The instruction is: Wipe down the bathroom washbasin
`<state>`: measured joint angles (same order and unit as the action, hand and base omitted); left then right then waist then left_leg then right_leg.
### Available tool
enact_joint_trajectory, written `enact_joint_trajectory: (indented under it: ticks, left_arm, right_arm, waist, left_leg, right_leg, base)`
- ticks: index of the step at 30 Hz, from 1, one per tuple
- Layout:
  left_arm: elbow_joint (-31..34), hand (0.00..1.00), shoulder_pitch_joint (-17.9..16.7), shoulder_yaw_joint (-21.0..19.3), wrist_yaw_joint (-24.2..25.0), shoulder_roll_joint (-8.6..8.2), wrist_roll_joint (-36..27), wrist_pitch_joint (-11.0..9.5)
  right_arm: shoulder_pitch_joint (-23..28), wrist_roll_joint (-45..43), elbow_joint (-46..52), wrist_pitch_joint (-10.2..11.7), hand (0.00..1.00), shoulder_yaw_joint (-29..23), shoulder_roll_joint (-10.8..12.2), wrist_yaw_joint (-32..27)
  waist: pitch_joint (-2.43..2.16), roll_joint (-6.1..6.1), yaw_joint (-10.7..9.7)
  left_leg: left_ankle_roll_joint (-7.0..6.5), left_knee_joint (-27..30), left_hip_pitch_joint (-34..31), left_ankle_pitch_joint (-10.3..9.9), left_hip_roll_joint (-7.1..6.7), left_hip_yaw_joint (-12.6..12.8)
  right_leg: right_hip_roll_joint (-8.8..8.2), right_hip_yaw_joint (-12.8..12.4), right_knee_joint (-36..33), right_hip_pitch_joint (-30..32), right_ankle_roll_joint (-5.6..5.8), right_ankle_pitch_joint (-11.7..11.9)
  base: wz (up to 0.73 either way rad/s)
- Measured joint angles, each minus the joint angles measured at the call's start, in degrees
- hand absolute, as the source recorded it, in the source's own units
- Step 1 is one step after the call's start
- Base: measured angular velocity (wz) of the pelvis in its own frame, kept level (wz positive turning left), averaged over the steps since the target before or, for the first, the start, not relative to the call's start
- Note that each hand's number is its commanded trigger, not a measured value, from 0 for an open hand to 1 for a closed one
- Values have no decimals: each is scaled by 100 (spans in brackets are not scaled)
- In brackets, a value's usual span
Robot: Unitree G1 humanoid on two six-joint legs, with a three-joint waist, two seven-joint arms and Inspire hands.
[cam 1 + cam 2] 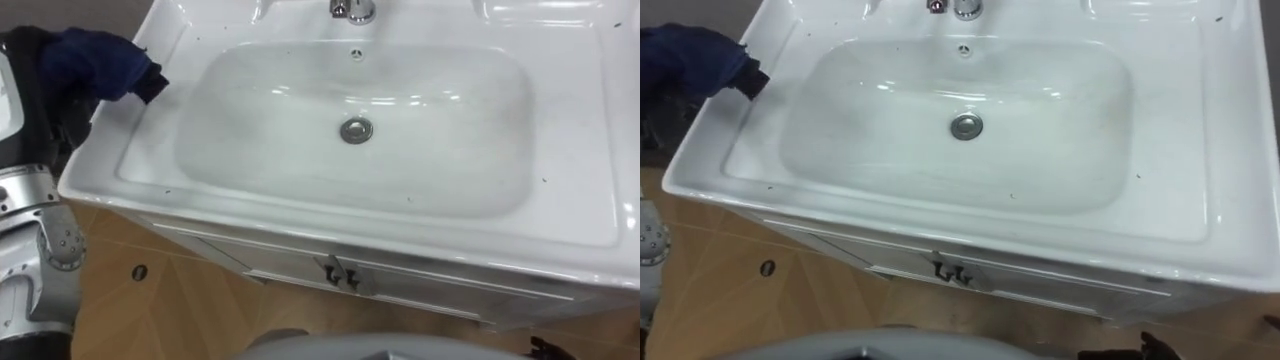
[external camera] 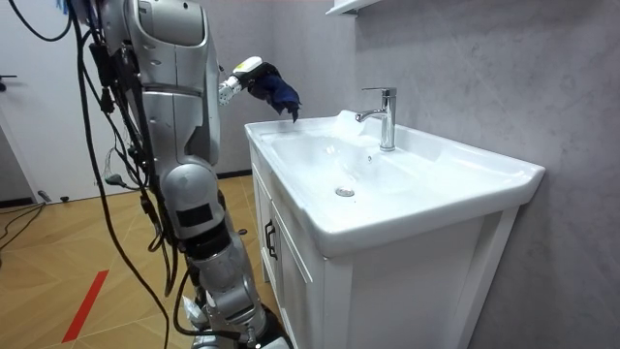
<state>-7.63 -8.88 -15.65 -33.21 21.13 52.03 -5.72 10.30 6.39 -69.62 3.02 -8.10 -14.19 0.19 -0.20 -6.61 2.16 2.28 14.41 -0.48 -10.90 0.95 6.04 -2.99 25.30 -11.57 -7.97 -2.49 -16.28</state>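
Observation:
A white basin (image 1: 140, 160) on a white cabinet lies in front of me, with a metal drain (image 1: 356, 130) in the middle of its bowl and small dark specks scattered on it. My left hand (image 2: 239, 79) is curled round a dark blue cloth (image 1: 95, 62) and holds it just above the basin's left rim, near the far left corner; the cloth (image 2: 276, 90) covers most of the hand. My right hand (image 2: 237, 330) hangs low by the cabinet front, cut off at the room view's bottom edge.
A chrome tap (image 2: 386, 116) stands at the middle of the basin's back edge, against the grey wall. The cabinet doors have two small handles (image 1: 342, 275) just under the front rim. Wooden floor lies to my left.

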Motion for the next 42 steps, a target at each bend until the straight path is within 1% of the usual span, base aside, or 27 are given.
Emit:
enact_joint_trajectory:
  ticks: [2, 4, 7, 9, 13, 15, 17, 22, 32, 33, 34, 35, 38, 40, 42]
  left_arm:
    - [-126, 100, 0, 0, 0, 0, 1, 63]
    - [-222, 100, -3, 1, 1, -1, 1, 170]
    - [-306, 100, -26, 1, 1, -1, 1, 275]
    - [-325, 100, -32, 1, 2, -2, 0, 334]
    - [-328, 100, -33, 1, 5, -2, 1, 440]
    - [-328, 100, -33, 1, 6, -2, 1, 460]
    - [-327, 100, -33, 2, 8, -2, 1, 489]
    - [-328, 100, -45, 2, 27, -3, 1, 568]
    - [-326, 100, -102, 3, 157, -9, 4, 603]
    - [-326, 43, -102, 3, 157, -9, 5, 607]
    - [-323, 10, -102, 3, 159, -9, 15, 610]
    - [-318, 0, -102, 3, 161, -9, 32, 613]
    - [-294, 0, -102, 3, 237, -9, 235, 635]
    - [-293, 0, -102, 3, 262, -9, 275, 641]
    - [-264, 0, -102, 3, 262, -9, 274, 665]
  right_arm:
    - [27, 2, 101, -3, 0, 0, 2, 4]
    - [54, 5, 109, -12, 0, 1, 2, 14]
    - [118, 10, 106, -24, 0, 0, 0, 21]
    - [145, 14, 105, -68, 0, 1, 1, 51]
    - [168, 17, 100, -80, 0, 3, 0, 102]
    - [165, 30, 99, -125, 0, 3, -4, 119]
    - [165, 34, 95, -138, 0, 9, -4, 121]
    - [159, 36, 95, -173, 0, 13, -4, 126]
    - [147, 37, 100, -182, 0, 13, -2, 120]
    - [150, 30, 101, -186, 0, 13, 0, 116]
    - [156, 1, 100, -186, 0, 11, 7, 103]
    - [159, -8, 100, -186, 0, 11, 13, 93]
    - [167, -46, 98, -188, 0, 10, 55, 16]
    - [166, -46, 98, -188, 0, 10, 62, 0]
    - [169, -46, 98, -188, 0, 10, 63, -8]
  waist:
    - [-4, -22, -17]
    - [-7, -38, -21]
    - [-28, -80, -19]
    - [-28, -105, -20]
    - [-20, -120, -21]
    - [-20, -119, -24]
    - [-10, -106, -28]
    - [-6, -100, -27]
    - [10, -58, -35]
    - [10, -53, -36]
    - [11, -46, -36]
    - [10, -42, -36]
    - [3, -16, -36]
    - [3, -6, -40]
    - [-6, 2, -41]
  left_leg:
    - [0, 0, 0, 0, -2, 0]
    - [-1, 0, -2, 0, 0, -1]
    - [-1, 2, 2, 0, 0, -2]
    - [-2, 2, 15, 1, 0, -2]
    - [-6, 4, 20, 4, 0, -2]
    - [-7, 4, 23, 4, 0, -1]
    - [-7, 3, 23, 4, 0, -1]
    - [-6, -36, 42, 4, -2, -1]
    - [-6, -96, 110, 5, -33, -10]
    - [-6, -97, 108, 5, -34, -10]
    - [-6, -97, 107, 5, -35, -9]
    - [-6, -97, 106, 5, -36, -9]
    - [-6, -97, 106, 4, -36, -9]
    - [-6, -96, 106, 4, -36, -9]
    - [-7, -93, 106, 4, -36, -9]
  right_leg:
    - [-2, -2, -1, -12, 6, 3]
    - [-1, -1, -5, -15, 6, 4]
    - [-2, -1, -7, -18, 6, 4]
    - [-3, -3, -7, -12, 6, 4]
    - [-4, -13, -5, -12, 6, 3]
    - [-4, -15, -5, -12, 6, 3]
    - [-2, -15, -2, -13, 6, 3]
    - [3, -13, 12, -25, 6, 4]
    - [-3, -3, 100, -101, 32, 18]
    - [-3, -2, 100, -100, 35, 20]
    - [-4, 0, 98, -100, 38, 21]
    - [-4, 0, 98, -99, 38, 22]
    - [-6, 1, 96, -100, 40, 23]
    - [-6, 1, 94, -99, 42, 24]
    - [-7, 1, 93, -99, 43, 25]
  base:
    - [0]
    - [0]
    - [0]
    - [0]
    - [0]
    - [0]
    - [0]
    - [0]
    - [0]
    - [0]
    - [0]
    - [0]
    - [0]
    - [0]
    - [0]
